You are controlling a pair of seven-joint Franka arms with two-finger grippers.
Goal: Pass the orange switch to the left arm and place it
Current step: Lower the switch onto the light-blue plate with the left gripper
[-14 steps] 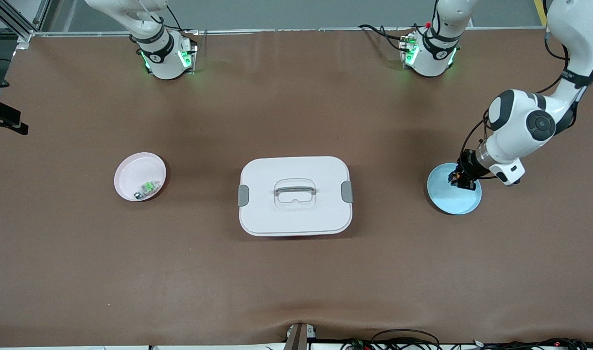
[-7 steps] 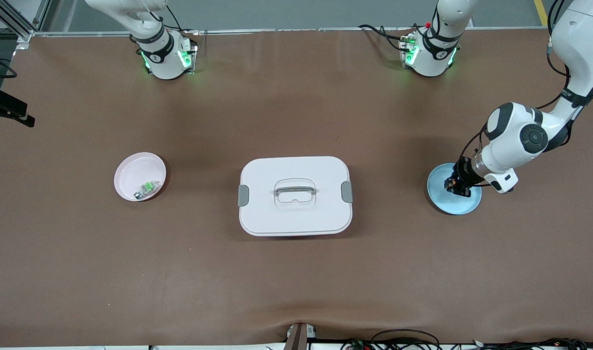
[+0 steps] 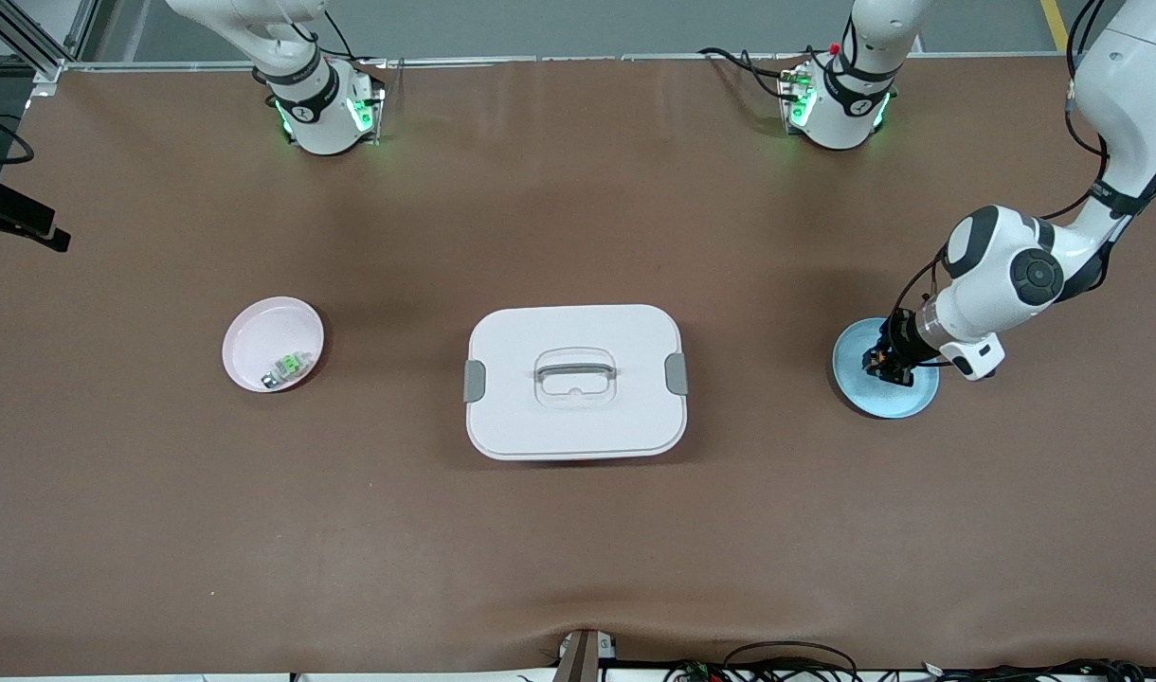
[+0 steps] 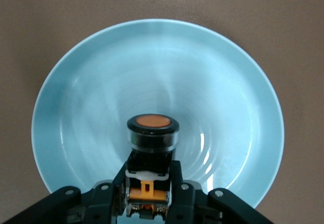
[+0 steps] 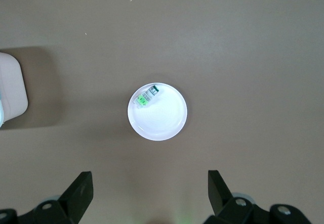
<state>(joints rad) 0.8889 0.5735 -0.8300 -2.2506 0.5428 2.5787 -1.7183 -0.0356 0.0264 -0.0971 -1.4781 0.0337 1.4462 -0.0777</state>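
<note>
The orange switch (image 4: 152,133), black with a round orange face, sits between the fingers of my left gripper (image 4: 148,171), which is shut on it. Switch and gripper (image 3: 889,364) are low over the blue plate (image 3: 872,398), near the left arm's end of the table. I cannot tell whether the switch touches the plate (image 4: 152,62). My right gripper (image 5: 149,183) is open and empty, high over the table beside the pink plate (image 5: 164,123). The white box (image 3: 575,381) stands in the middle of the table between the two plates.
The pink plate (image 3: 261,336) toward the right arm's end holds a small green-and-silver switch (image 3: 289,367). In the right wrist view, that switch (image 5: 147,96) and one corner of the box (image 5: 11,90) show. Cables run along the table edge nearest the front camera.
The left gripper, still shut on the orange switch, has shifted a little over the blue plate, toward the box. The box and the pink plate have not moved.
</note>
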